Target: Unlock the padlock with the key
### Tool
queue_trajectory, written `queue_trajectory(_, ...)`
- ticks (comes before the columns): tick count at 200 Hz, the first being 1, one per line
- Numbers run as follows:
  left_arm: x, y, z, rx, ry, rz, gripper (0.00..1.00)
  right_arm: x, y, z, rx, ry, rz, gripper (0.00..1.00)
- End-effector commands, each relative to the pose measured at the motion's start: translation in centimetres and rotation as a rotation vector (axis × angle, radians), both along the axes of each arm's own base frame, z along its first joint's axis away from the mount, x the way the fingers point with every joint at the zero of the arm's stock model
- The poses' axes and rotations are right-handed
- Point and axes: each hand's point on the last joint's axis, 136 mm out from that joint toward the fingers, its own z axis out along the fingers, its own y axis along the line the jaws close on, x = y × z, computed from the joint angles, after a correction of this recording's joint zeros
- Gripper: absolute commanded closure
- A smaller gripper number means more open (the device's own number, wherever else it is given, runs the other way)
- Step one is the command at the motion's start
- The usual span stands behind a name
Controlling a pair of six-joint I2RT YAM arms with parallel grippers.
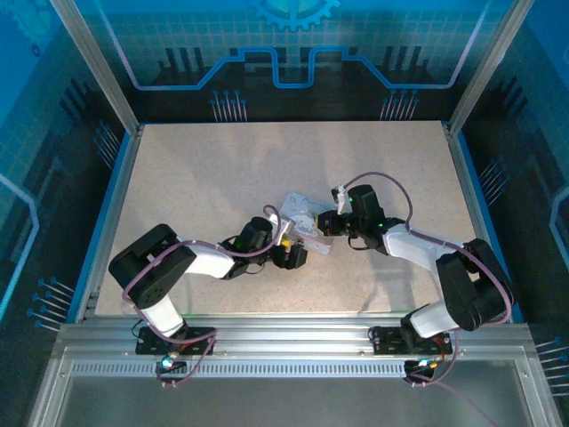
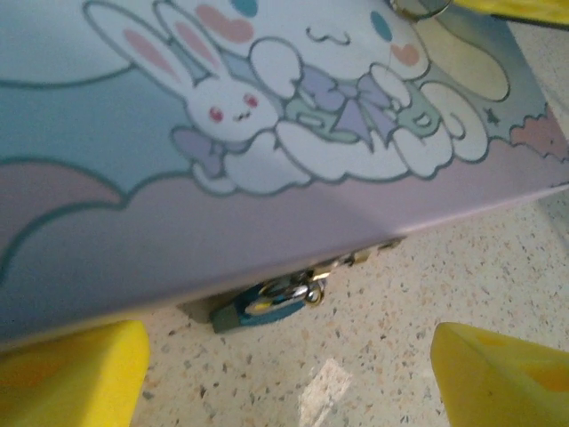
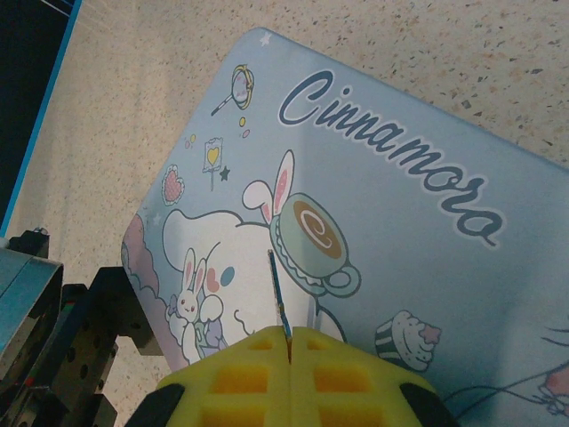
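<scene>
Right gripper (image 3: pixel 290 345): nearest the right wrist camera, its yellow pads (image 3: pixel 240 378) are pressed together at 6 o'clock, clamped on the key.
Key (image 3: pixel 278 294): a thin dark sliver standing out of the seam between the pads, pointing to about 11 o'clock. Its tip lies over the cup printed on the lid (whether it touches the lid I cannot tell).
Left gripper (image 2: pixel 284 378): released. One yellow pad (image 2: pixel 71 378) sits at 7 o'clock of the left wrist view and the other at 5 o'clock, wide apart, with bare tabletop between them.
Padlock (image 2: pixel 274 301): at 12 o'clock from that gap, small and dark with a silvery shackle, hanging at the clasp under the tin's near edge, just above the table (image 2: pixel 418 320).
Tin (image 2: pixel 133 222): pastel lilac-blue with white cartoon rabbits, lid shut, lying flat.
Top view: the tin (image 1: pixel 300 213) is mid-table. The left gripper (image 1: pixel 291 252) is at its 7 o'clock and the right gripper (image 1: pixel 327 222) at its 3 o'clock, both close against it.
</scene>
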Motion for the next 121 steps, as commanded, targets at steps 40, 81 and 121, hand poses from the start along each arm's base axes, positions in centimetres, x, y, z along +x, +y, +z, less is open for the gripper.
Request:
queue_trajectory(40,1.1,-1.6,0.3,-0.049,-0.012,-0.001,0.25,-1.4,-0.8,-2.4,-0.077,0.060,0.000,1.00)
queue_trajectory(81,0.6,-2.6,0.0,-0.039,-0.003,-0.028,0.32,-1.4,-0.7,-2.3,-0.079,0.058,0.002,1.00)
queue_trajectory(121,0.8,-2.8,0.1,-0.038,-0.006,-0.009,0.39,-1.3,-0.6,-2.3,-0.078,0.057,0.004,1.00)
